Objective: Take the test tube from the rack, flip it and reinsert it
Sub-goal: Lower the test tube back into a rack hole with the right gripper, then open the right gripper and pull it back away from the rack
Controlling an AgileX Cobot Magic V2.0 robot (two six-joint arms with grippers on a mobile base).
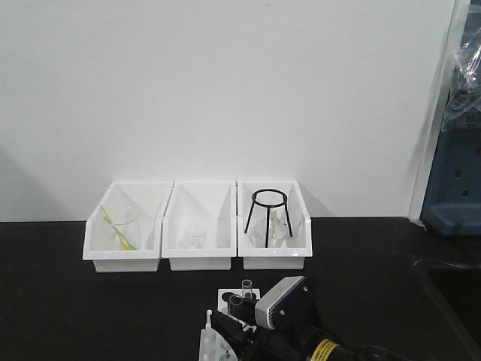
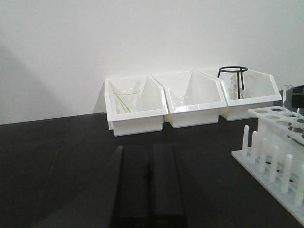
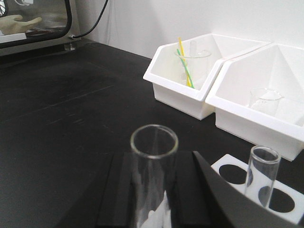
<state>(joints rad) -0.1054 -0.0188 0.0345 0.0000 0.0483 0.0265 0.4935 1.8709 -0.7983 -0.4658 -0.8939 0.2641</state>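
Observation:
The small white rack (image 1: 225, 295) stands at the front of the black table, under my right arm. It also shows in the left wrist view (image 2: 266, 113), with its pegs (image 2: 266, 156) along the near side, and in the right wrist view (image 3: 227, 163). My right gripper (image 3: 154, 156) is shut on a clear glass test tube (image 3: 152, 190), which stands upright with its open mouth up. A second tube (image 3: 260, 173) stands in a rack hole to its right. My left gripper (image 2: 148, 148) is shut and empty, low over the table, left of the rack.
Three larger white bins (image 1: 124, 256) (image 1: 199, 259) (image 1: 274, 256) line the back wall. The left one holds a beaker with yellow and green sticks, the middle one a beaker, the right one a black tripod stand (image 1: 268, 203). A recessed edge (image 1: 451, 286) lies at right.

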